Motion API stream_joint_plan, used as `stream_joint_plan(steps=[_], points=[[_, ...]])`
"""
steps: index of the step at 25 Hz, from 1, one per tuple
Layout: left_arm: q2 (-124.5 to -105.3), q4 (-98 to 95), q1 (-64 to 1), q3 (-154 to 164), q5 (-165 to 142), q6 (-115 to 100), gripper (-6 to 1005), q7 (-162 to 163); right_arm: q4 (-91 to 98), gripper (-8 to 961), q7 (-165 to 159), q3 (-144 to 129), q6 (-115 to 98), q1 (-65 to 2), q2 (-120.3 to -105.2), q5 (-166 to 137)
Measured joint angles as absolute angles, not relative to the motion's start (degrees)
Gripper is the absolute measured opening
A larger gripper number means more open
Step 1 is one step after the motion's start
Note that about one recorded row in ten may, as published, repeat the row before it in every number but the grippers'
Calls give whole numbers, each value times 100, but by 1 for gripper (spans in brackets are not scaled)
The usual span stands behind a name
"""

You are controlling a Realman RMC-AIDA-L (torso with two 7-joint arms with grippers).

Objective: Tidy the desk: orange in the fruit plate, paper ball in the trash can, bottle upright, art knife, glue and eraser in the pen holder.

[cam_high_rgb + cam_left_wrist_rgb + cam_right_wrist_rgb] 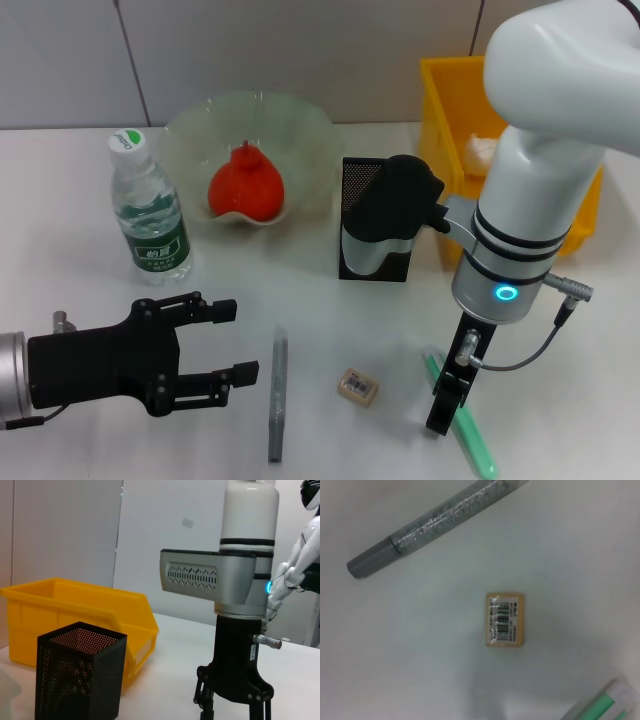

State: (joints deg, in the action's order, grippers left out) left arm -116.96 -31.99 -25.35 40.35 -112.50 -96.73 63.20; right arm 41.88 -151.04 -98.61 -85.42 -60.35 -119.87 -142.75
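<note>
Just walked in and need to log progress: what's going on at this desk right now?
The robot is partway through tidying. The orange sits in the fruit plate, the paper ball is in the trash can, and the bottle stands upright. The right gripper hangs low over the desk beside the green art knife, near the eraser. The grey glue stick lies flat. The left gripper waits open at the near left.

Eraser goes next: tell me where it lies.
Head view: the eraser lies on the open desk, between the grey glue stick and the right gripper.
</note>
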Motion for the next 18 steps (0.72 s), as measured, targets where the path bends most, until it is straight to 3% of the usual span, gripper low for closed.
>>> stream_joint_plan(steps=[18], points=[[-11698,-3199,-2538,4010,-11247,-9686,786,6320,4710,791,-15205,-10088,-8533,-5808,-11988,-14436]])
